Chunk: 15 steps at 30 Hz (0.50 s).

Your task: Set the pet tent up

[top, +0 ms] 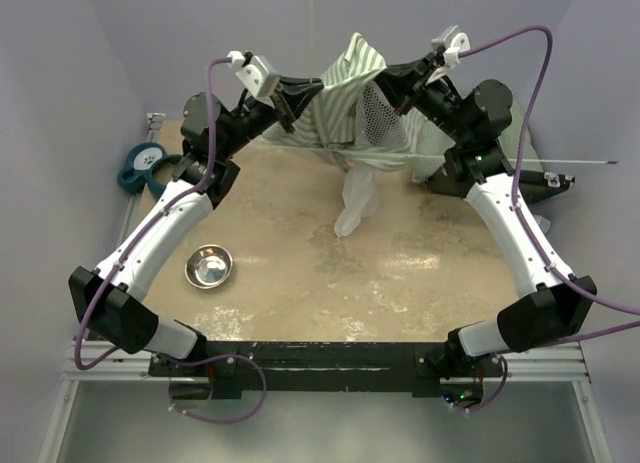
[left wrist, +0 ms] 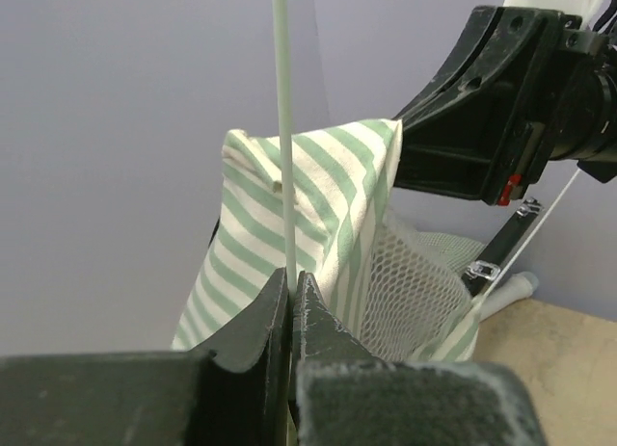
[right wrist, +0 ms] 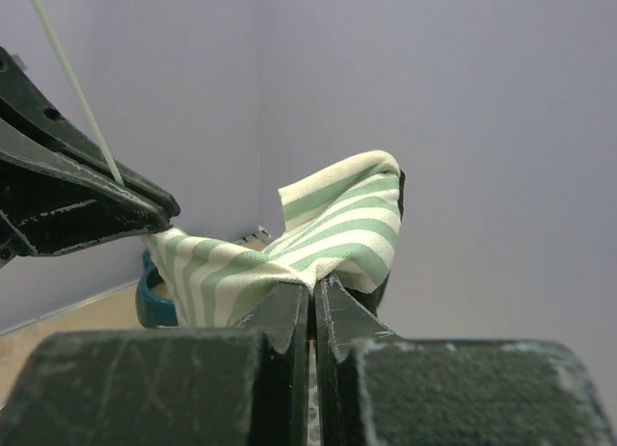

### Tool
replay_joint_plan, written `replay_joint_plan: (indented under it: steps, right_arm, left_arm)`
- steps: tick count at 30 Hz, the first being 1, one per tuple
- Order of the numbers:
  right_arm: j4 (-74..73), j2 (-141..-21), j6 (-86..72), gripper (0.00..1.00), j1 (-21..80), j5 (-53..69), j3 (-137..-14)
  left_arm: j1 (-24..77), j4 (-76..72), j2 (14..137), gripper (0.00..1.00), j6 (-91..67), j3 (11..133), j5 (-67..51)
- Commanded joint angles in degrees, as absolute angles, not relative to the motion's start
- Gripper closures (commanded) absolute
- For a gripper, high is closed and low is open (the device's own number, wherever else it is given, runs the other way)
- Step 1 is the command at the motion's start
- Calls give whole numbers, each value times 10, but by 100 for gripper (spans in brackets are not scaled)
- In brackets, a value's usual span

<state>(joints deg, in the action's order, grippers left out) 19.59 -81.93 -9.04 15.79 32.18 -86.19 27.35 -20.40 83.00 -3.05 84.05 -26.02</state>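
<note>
The striped green-and-white fabric pet tent (top: 340,113) is pinched: thin pole (left wrist: 282,128) by left gripper (left wrist: 292,278), cloth by right gripper (right wrist: 310,290); even tension is advised.

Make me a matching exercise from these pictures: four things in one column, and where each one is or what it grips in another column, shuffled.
1. left hand
2. right hand
3. steel bowl
4. teal object

A. empty, on the table
B. shut on the striped fabric
C. at the far left corner
D. shut on the thin pole

Pairs: 1-D, 2-B, 3-A, 4-C
</note>
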Motion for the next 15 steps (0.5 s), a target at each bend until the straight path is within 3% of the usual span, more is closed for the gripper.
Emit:
replay_joint_plan:
  steps: [1,9,15]
  right_arm:
    - [263,-781,-54,100,149,300,-923]
    - [189,-732,45,100,159,355,-819]
    - [184,-704,82,100,178,321,-743]
  left_arm:
    - [229,-208,815,100,-109,807,-311]
    - [212,-181,817,96,-77,757,-334]
    - [182,-109,816,62,-68,739,-394]
